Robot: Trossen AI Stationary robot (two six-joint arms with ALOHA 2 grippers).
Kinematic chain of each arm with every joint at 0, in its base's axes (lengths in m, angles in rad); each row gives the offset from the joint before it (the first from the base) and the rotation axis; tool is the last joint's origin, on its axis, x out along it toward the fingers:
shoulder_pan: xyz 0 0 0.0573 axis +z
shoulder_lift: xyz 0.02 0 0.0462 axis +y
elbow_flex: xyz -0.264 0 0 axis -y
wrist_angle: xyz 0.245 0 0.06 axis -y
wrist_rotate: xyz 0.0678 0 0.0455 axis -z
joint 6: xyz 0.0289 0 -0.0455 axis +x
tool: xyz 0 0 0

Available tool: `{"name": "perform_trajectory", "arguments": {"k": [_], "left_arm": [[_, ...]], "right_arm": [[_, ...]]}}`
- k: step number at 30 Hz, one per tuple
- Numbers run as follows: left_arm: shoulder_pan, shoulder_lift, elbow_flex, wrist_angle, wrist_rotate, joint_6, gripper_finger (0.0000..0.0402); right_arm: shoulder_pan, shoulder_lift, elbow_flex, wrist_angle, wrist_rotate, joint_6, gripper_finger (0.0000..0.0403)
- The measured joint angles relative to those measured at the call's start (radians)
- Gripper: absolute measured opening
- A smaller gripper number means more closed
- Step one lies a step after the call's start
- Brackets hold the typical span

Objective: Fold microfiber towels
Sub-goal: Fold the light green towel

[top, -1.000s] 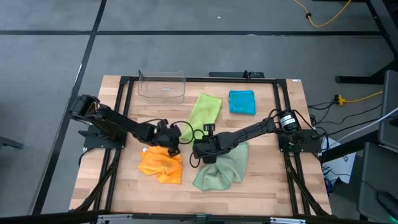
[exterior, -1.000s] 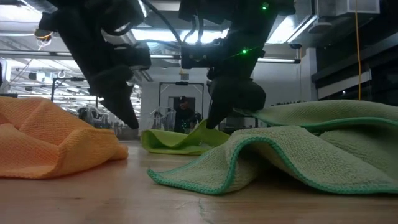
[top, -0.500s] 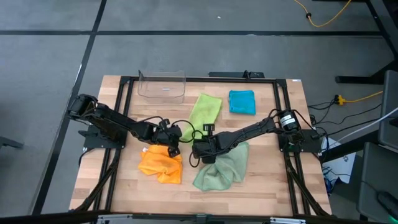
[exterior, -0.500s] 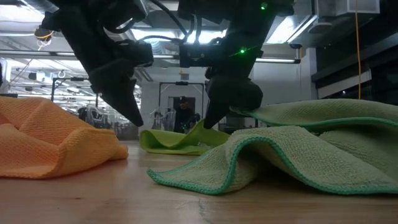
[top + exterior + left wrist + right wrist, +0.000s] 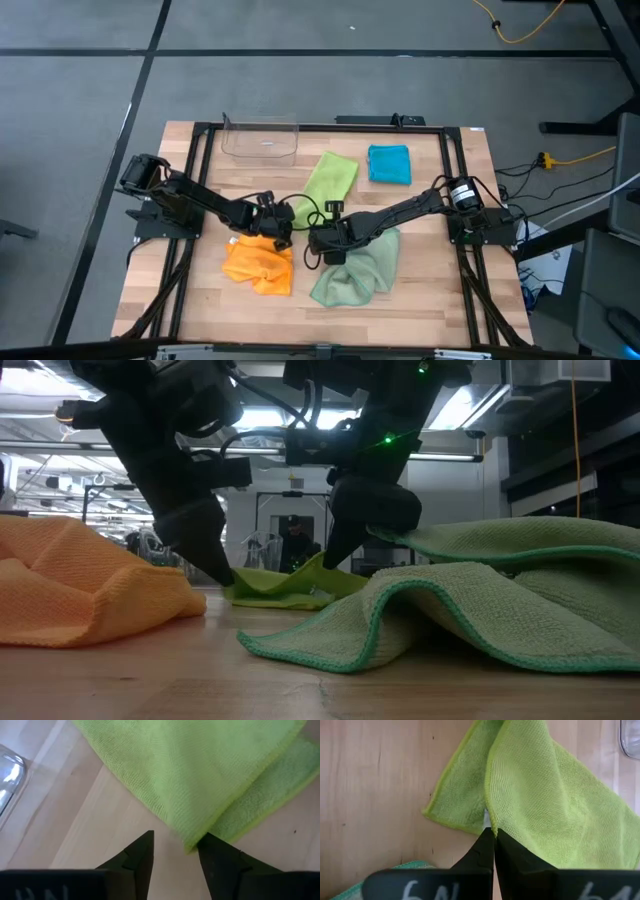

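Your right gripper (image 5: 494, 836) is pinched on the lime green towel (image 5: 328, 180)'s near corner at mid-table. Your left gripper (image 5: 175, 851) stands parted beside that corner, holding nothing. The orange towel (image 5: 258, 263) and sage towel (image 5: 358, 270) crowd both; the teal towel (image 5: 389, 163) shows only overhead.

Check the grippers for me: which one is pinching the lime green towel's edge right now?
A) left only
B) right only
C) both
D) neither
B: the right gripper is shut on an edge of the lime green towel, while the left gripper stands open at that towel's corner, gripping nothing.
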Motion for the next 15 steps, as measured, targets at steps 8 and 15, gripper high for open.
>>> {"name": "perform_trajectory", "arguments": {"k": [8,15], "left_arm": [[0.0,0.0,0.0,0.001,0.01,0.016,0.0143],[0.019,0.0,0.0,-0.016,0.046,0.018,0.0071]], "right_arm": [[0.0,0.0,0.0,0.001,0.0,-0.001,0.0006],[0.0,0.0,0.0,0.001,0.0,0.0,0.0006]]}}
